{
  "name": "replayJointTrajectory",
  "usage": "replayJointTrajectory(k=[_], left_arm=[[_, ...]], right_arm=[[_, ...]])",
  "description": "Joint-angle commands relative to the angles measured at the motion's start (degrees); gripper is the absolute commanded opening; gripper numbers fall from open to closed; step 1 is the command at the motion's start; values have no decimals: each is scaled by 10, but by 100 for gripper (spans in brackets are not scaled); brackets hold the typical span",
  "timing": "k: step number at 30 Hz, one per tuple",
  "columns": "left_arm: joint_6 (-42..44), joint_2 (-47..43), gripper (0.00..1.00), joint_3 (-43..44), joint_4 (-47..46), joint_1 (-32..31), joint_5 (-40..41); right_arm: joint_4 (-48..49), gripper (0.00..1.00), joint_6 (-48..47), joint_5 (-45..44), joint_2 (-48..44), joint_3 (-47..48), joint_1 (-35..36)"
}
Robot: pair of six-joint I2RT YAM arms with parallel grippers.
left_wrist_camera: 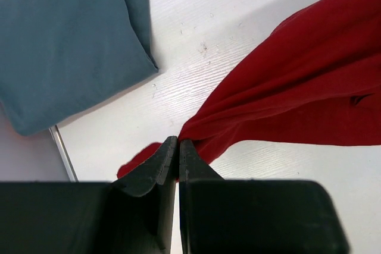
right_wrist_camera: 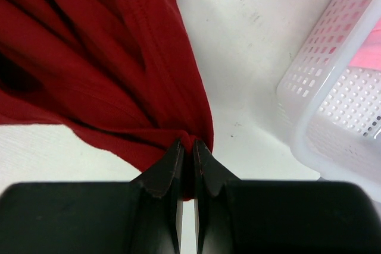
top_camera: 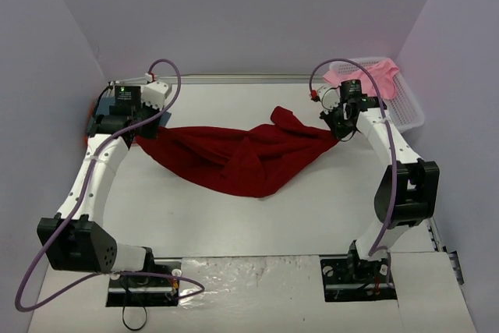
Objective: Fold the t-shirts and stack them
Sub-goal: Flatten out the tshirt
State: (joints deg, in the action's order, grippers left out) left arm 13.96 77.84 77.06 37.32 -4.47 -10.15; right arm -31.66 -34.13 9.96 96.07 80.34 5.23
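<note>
Top external view: a dark red t-shirt (top_camera: 238, 157) is seen stretched between the two arms over the white table (top_camera: 312, 208), its middle sagging toward the near side and a bunched part rising near the right end. The left tool (top_camera: 143, 132) is closed on the shirt's left end, and the right tool (top_camera: 337, 135) is closed on its right end. A white lattice basket (top_camera: 401, 107) is placed at the far right corner of the table, and a light pink t-shirt (top_camera: 366, 76) is draped over its far rim.

In the left wrist view, the left tool's jaws are pressed together with a pinch of red cloth between their tips; a folded teal-blue t-shirt (left_wrist_camera: 65, 46) is laid flat at the table's left edge, apart from the red one.

In the right wrist view, the right tool's jaws are likewise clamped on a gathered fold of red cloth, with the basket's wall just to the right.
</note>
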Motion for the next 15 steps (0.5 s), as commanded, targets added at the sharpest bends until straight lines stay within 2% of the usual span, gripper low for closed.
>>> replayJointTrajectory(k=[1,7,15], left_arm=[[13,-50,2,11,15,3,14],[16,-69,2,49,22,3,60],[-28,-99,2,64,-15,3,111]], right_arm=[[18,0,-12,-22,13,-1,-21],[41,0,8,-38,40,32,-47],[41,0,51,18,18,144,-75]])
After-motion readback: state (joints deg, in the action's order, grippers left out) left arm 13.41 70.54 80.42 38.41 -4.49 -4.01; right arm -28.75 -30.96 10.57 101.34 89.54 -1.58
